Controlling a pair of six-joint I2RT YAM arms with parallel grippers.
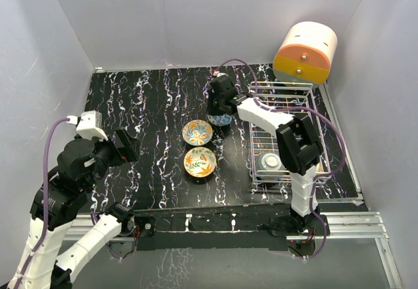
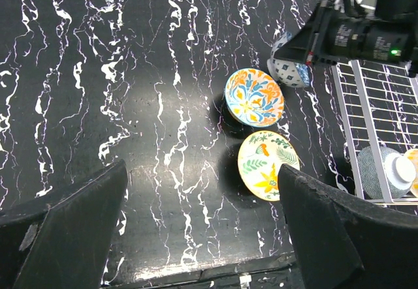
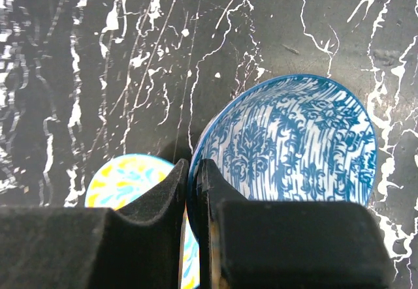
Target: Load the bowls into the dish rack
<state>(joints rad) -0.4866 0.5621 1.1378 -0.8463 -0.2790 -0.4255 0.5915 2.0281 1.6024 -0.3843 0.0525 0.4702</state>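
My right gripper is shut on the rim of the blue-patterned bowl, one finger inside and one outside. The bowl is at the table's middle back, just left of the white wire dish rack; I cannot tell whether it rests on the table. An orange-and-blue floral bowl and a yellow floral bowl sit upright on the table in front of it. An overturned pale bowl lies in the rack's near end. My left gripper is open and empty over the table's left side.
An orange-and-cream cylindrical box stands behind the rack at the back right. White walls enclose the table on three sides. The right arm's links reach over the rack. The black marbled table is bare on the left.
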